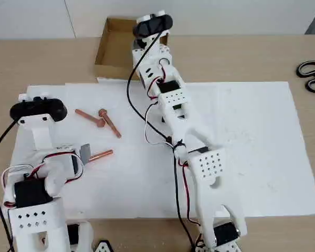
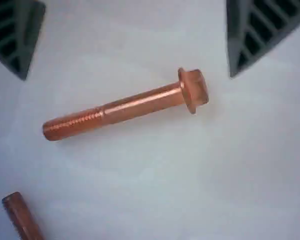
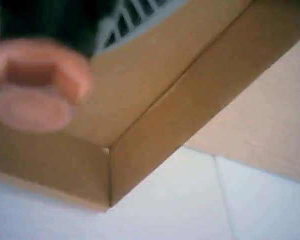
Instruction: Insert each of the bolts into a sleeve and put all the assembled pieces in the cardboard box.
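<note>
A copper bolt [image 2: 125, 107] with a flanged hex head lies on the white paper [image 1: 241, 136], directly under my left gripper [image 2: 127, 74], whose dark fingers [image 2: 260, 30] stand open on either side of it. The same bolt [image 1: 101, 155] lies just to the right of the left arm. Two more copper pieces [image 1: 89, 118] [image 1: 111, 125] lie crossed farther back. My right gripper [image 3: 75, 45] hangs over the cardboard box [image 1: 113, 50] and is shut on a blurred copper piece [image 3: 35, 90] close to the box's inner corner [image 3: 107, 150].
Scissors [image 1: 312, 75] lie at the far right on the wooden table [image 1: 241, 58]. The right arm [image 1: 178, 113] stretches diagonally across the paper's middle. Another copper end [image 2: 20, 217] lies close to the bolt under the left gripper.
</note>
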`<act>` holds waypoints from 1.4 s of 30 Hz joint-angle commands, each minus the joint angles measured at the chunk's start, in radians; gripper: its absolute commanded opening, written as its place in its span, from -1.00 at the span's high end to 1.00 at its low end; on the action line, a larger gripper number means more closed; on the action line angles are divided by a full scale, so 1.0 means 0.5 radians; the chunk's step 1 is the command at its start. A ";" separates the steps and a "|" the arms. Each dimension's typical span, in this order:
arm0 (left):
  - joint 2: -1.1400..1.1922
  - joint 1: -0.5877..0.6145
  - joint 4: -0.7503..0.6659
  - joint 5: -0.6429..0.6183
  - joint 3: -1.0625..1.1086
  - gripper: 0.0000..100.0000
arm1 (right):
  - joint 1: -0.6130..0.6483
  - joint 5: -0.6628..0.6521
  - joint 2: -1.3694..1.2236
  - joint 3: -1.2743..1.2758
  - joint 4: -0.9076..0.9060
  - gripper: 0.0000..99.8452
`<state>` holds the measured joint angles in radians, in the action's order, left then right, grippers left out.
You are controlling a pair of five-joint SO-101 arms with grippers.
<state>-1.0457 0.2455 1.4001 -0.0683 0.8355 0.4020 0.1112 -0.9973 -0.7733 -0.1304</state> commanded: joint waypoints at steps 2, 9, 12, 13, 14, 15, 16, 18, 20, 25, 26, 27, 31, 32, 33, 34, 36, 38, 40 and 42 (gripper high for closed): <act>-0.018 0.003 0.006 0.012 -0.008 0.51 | -0.026 -0.025 -0.100 -0.341 0.057 0.98; -0.018 0.003 0.006 0.012 -0.008 0.51 | -0.087 -0.025 -0.351 -0.595 0.020 0.89; -0.018 0.003 0.006 0.012 -0.008 0.51 | -0.084 -0.025 -0.382 -0.654 -0.152 0.70; -0.018 0.003 0.006 0.012 -0.008 0.51 | -0.084 -0.025 -0.388 -0.678 -0.195 0.64; -0.018 0.003 0.006 0.012 -0.008 0.51 | -0.081 -0.025 -0.388 -0.697 -0.222 0.60; -0.018 0.003 0.006 0.012 -0.008 0.51 | -0.081 -0.025 -0.388 -0.712 -0.235 0.58; -0.018 0.003 0.006 0.012 -0.008 0.51 | -0.078 -0.025 -0.385 -0.733 -0.250 0.58; -0.018 0.003 0.006 0.012 -0.008 0.51 | -0.078 -0.025 -0.376 -0.792 -0.259 0.58; -0.018 0.003 0.006 0.012 -0.008 0.51 | -0.075 -0.025 -0.370 -0.890 -0.318 0.58; -0.018 0.003 0.006 0.012 -0.008 0.51 | -0.078 -0.025 -0.373 -1.442 -0.809 0.58; -0.018 0.003 0.006 0.012 -0.008 0.51 | -0.081 -0.025 -0.373 -1.568 -0.925 0.58; -0.018 0.003 0.006 0.012 -0.008 0.51 | -0.081 -0.025 -0.373 -1.691 -1.039 0.58; -0.018 0.000 0.006 0.012 -0.008 0.51 | -0.109 -0.025 -0.305 -1.823 -1.364 0.58; -0.018 0.000 0.006 0.012 -0.008 0.51 | -0.121 -0.025 -0.238 -1.826 -1.413 0.58; -0.018 0.000 0.006 0.012 -0.008 0.51 | -0.127 -0.025 -0.158 -1.823 -1.468 0.58; -0.018 0.000 0.006 0.012 -0.008 0.51 | -0.140 -0.025 -0.063 -1.823 -1.539 0.58; -0.018 0.000 0.006 0.012 -0.008 0.51 | -0.149 -0.025 0.115 -1.820 -1.726 0.58; -0.018 0.000 0.006 0.012 -0.008 0.51 | -0.152 -0.025 0.281 -1.820 -1.953 0.58; -0.018 0.000 0.006 0.012 -0.014 0.51 | -0.146 -0.025 0.437 -1.820 -2.208 0.58; -0.018 0.000 0.003 0.012 -0.014 0.51 | -0.146 -0.025 0.594 -1.820 -2.490 0.58</act>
<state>-1.0457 0.2455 1.4001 -0.0683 0.8355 0.3360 0.1112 -0.8654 -1.6387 -1.1968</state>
